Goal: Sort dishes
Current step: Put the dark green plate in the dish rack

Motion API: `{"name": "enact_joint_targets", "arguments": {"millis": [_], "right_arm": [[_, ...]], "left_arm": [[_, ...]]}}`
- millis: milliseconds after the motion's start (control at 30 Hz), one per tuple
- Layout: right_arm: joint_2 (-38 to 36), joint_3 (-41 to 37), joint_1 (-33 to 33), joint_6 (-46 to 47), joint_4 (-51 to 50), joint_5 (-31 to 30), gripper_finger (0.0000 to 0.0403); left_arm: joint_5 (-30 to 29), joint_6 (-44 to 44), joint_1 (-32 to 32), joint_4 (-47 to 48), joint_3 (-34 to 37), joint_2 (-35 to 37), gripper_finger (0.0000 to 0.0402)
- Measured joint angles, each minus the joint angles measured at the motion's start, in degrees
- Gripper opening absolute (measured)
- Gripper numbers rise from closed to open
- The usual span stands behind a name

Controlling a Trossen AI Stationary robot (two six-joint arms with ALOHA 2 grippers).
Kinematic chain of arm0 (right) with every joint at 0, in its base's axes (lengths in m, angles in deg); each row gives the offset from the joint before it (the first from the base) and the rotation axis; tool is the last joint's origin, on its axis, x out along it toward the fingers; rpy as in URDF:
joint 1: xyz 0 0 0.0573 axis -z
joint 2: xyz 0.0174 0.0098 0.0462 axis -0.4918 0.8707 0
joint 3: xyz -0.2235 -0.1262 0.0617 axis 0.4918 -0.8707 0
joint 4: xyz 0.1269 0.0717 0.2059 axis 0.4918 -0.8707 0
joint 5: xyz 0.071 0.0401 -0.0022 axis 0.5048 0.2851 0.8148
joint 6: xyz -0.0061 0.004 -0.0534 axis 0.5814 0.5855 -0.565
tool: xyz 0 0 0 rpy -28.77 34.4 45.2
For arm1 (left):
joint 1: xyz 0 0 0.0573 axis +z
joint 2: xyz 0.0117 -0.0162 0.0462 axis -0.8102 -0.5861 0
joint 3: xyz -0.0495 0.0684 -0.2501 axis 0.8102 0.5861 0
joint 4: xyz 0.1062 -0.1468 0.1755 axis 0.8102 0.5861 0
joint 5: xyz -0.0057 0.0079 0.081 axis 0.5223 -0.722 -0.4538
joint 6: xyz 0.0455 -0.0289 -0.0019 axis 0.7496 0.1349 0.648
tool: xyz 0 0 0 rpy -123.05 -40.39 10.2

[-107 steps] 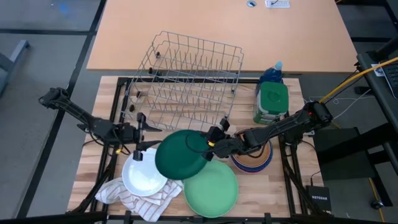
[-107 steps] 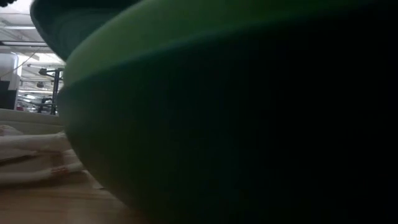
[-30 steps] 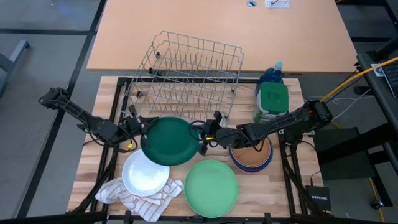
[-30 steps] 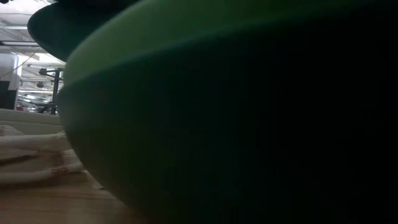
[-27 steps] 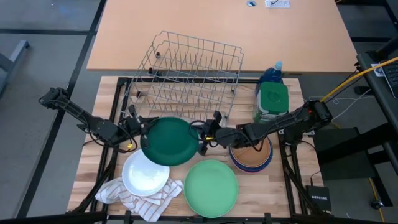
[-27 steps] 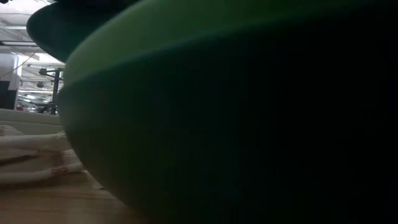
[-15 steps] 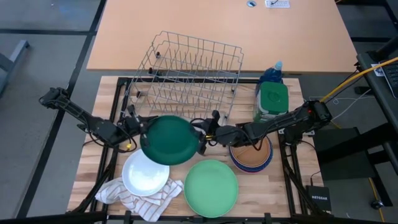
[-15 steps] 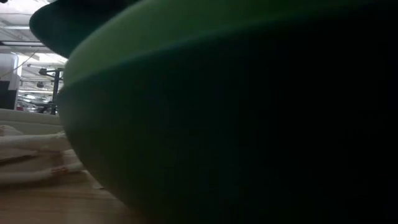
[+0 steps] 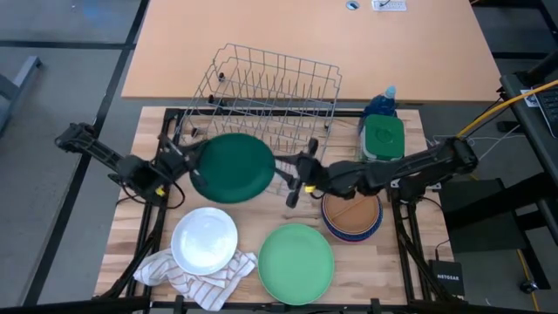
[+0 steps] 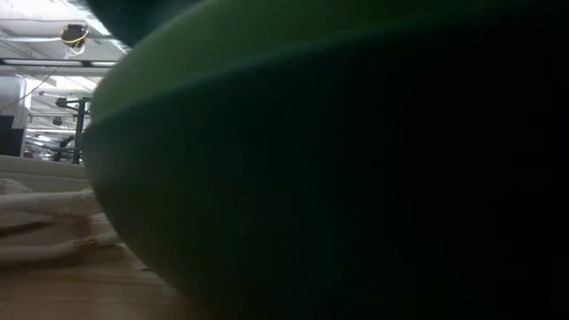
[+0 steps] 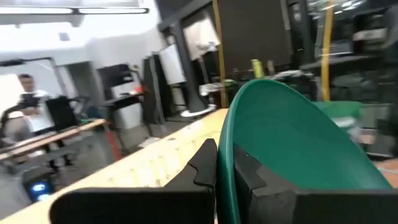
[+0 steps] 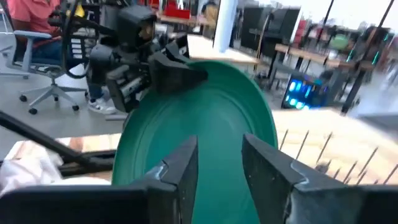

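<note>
My left gripper (image 9: 187, 156) is shut on a dark green plate (image 9: 233, 166), held up in front of the wire dish rack (image 9: 261, 105). The plate also shows in the left wrist view (image 11: 292, 143) and the right wrist view (image 12: 199, 118). My right gripper (image 9: 296, 179) is open just right of the plate; its fingers (image 12: 180, 168) point at the plate without touching it. A white plate (image 9: 204, 239) and a light green plate (image 9: 296, 263) lie flat on the table. A stack of bowls (image 9: 353, 216) stands at the right. My left gripper pinches the dark green plate's rim (image 11: 225, 163) on the plate's left side, one finger on each face. The fingers come from the table's left. The plate is lifted clear of the table and tilted.
A white striped cloth (image 9: 187, 275) lies at the near left, partly under the white plate. A green-lidded container (image 9: 381, 144) and a blue bottle (image 9: 381, 103) stand at the far right. The light green plate (image 10: 338, 178) fills the low view.
My right gripper has let go of the dark green plate's right rim and drawn back toward the table's right. My left gripper has carried the plate up and toward the far edge, closer to the rack, and slightly left.
</note>
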State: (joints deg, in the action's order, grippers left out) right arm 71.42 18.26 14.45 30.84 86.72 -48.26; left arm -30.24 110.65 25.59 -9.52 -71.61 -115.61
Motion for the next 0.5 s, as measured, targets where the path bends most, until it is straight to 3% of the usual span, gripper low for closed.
{"name": "enact_joint_targets", "arguments": {"millis": [267, 500], "right_arm": [[-5.93, 0.59, 0.00, -12.22, -2.19, -1.40, 0.0127], [-11.93, 0.59, 0.04, -16.02, -12.25, -8.40, 0.0127]], "left_arm": [[-0.32, 14.95, 7.16, -4.52, -8.14, 0.00, 0.0002], [1.30, 18.44, 19.00, -4.53, -14.10, -0.06, 0.0002]]}}
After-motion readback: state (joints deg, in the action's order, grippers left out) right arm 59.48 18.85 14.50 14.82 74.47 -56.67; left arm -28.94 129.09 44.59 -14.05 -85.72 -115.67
